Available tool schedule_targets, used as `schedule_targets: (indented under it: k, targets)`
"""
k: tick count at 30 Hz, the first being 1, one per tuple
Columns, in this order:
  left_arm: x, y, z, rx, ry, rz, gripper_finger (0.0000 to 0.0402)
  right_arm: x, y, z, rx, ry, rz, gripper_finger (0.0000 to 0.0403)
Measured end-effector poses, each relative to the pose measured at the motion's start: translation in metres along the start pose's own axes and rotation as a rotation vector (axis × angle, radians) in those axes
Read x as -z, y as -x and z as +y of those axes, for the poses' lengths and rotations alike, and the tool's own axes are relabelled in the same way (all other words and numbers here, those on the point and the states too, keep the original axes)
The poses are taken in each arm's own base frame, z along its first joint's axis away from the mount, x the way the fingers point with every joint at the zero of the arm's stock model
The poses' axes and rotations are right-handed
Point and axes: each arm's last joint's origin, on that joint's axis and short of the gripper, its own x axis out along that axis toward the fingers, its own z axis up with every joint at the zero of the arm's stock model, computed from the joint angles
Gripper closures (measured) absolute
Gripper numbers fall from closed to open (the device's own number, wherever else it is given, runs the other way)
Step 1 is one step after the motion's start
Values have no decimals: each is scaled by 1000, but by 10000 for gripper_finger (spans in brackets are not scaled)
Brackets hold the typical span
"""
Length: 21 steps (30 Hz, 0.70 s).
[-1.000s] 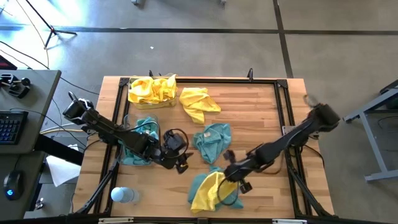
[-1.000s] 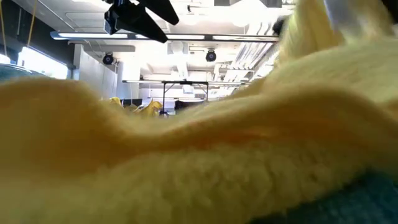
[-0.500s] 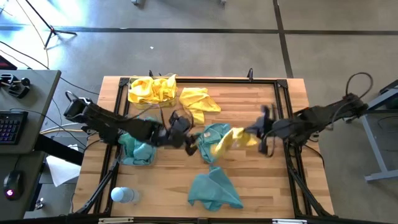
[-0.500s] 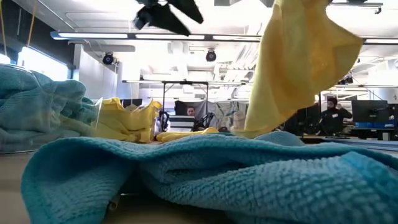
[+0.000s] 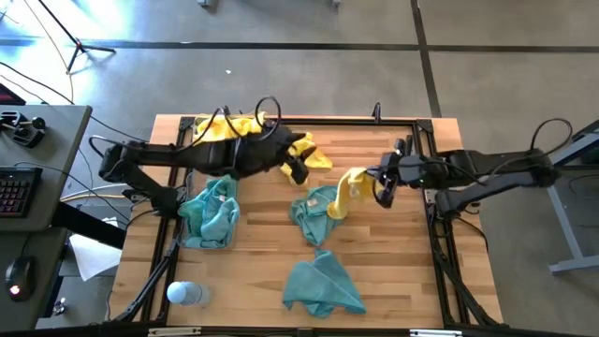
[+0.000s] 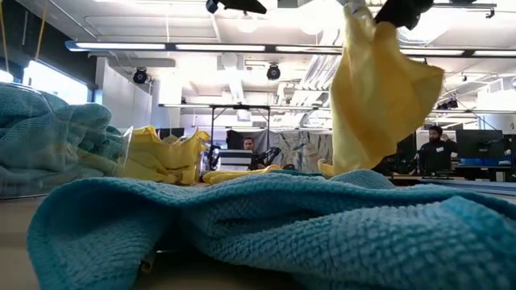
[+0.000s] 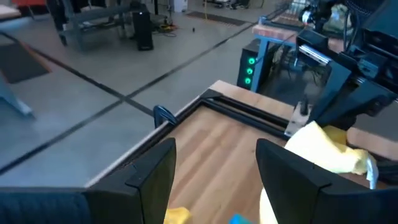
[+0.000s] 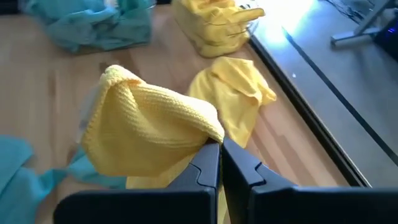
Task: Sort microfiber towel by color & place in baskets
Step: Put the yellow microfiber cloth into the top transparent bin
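Right gripper (image 5: 382, 186) clenched on yellow towel (image 5: 350, 187), lifted off front teal towel (image 5: 321, 285), now right of yellow basket (image 5: 227, 134), heading there likely. Left gripper (image 5: 299, 169), jaws spread, empty, swung up from teal basket (image 5: 209, 213) beside loose yellow towel (image 5: 309, 150).

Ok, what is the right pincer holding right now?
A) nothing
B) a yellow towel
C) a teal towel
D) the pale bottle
B: the right pincer is shut on a yellow towel, which hangs lifted above the table.
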Motion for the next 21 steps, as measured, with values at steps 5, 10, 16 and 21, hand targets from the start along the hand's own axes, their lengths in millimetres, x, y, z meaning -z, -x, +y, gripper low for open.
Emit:
schedule_targets:
  k: [5,10,16,21]
  targets:
    - [-14,-11,22,61,-68,7,183,-10,-15,-10,43,-63,-38,403]
    - [-17,-23,46,80,-150,25,150,-23,-32,-22,34,-130,-97,403]
    - [-20,-29,61,37,-92,24,127,-32,-60,-31,26,-184,-113,403]
    - [-20,-32,67,12,-167,26,128,-36,-84,-35,12,-185,-123,403]
